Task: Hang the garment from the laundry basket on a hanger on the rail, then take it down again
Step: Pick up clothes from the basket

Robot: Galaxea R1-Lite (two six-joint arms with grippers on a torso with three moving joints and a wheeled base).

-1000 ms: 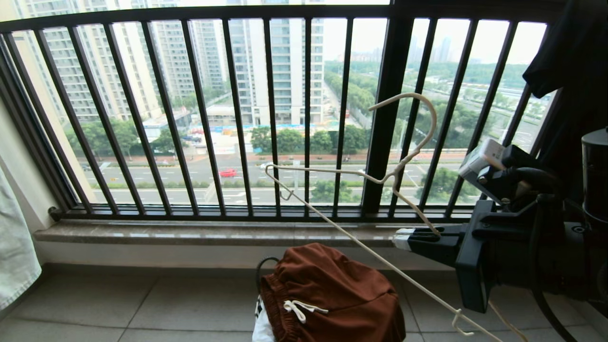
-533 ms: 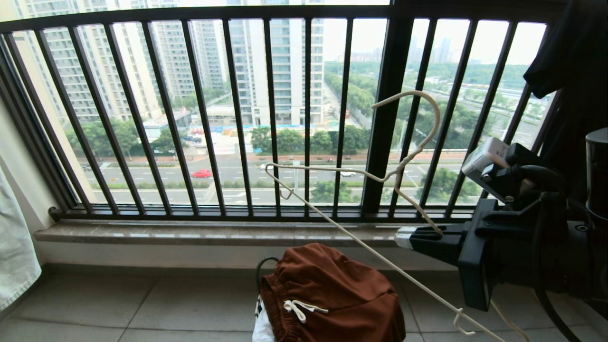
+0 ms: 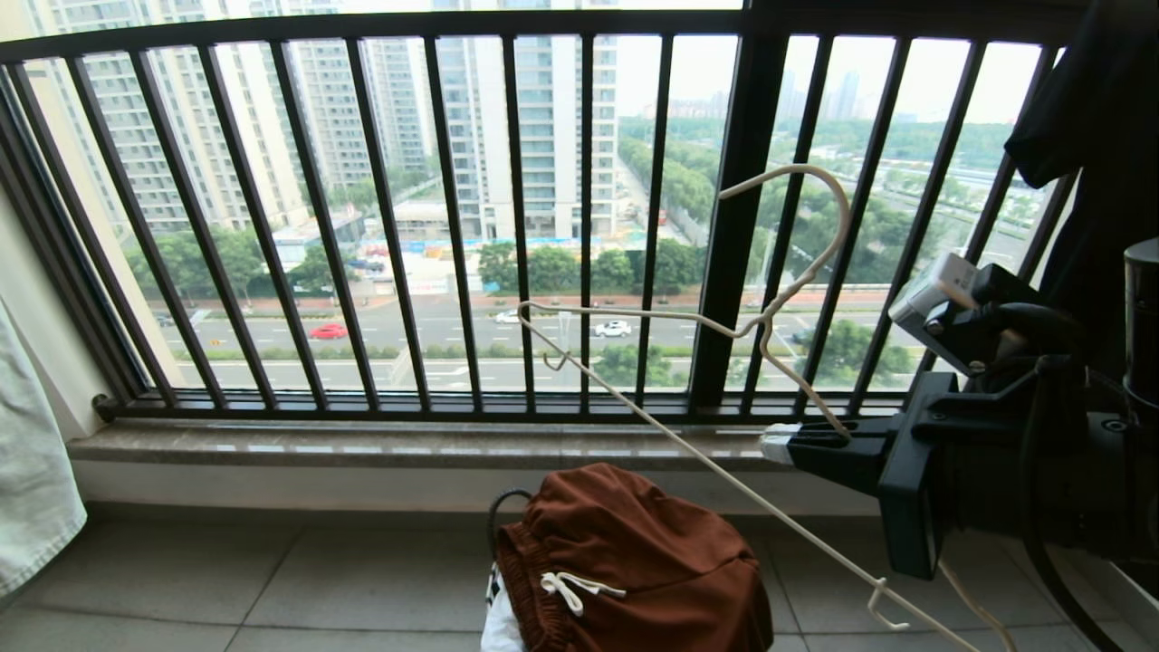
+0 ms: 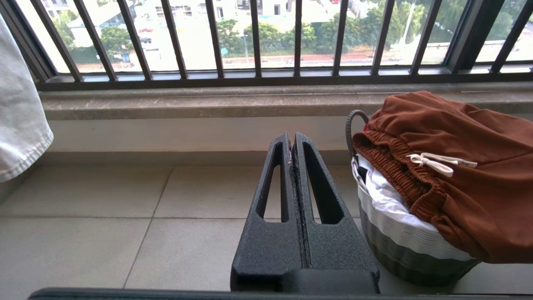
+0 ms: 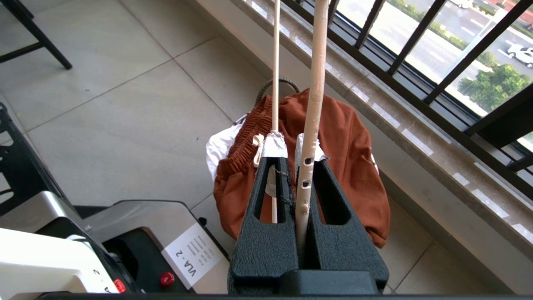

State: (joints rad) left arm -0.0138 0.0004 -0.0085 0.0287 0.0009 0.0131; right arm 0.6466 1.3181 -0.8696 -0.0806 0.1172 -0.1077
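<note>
Status: my right pincer is clenched on the hanger, gripping one sloped arm of it up beside the balcony railing, hook pointing up against the bars. The right wrist view confirms it: the wire sits pinched between the jaws.

My left pincer is clenched on nothing, parked low over the floor beside the basket.

Shorts are heaped on top of the basket, waistband and drawstring facing me, below the railing sill. Not threaded onto the hanger yet.

Progress, my read: early. Hanger is in hand; shorts not picked up, nothing hung, take-down not started. Left to do: get the shorts onto the hanger, hook it on the rail, then reverse.

Can't see:
- the rail itself, in no view, so I can't say where it sits relative to the railing
- lower end of the hanger and part of the basket, cut off at the edge of the head view
- basket contents under the shorts, only white liner showing
- a dark cloth beside the railing at right and a pale cloth at left, both cropped
</note>
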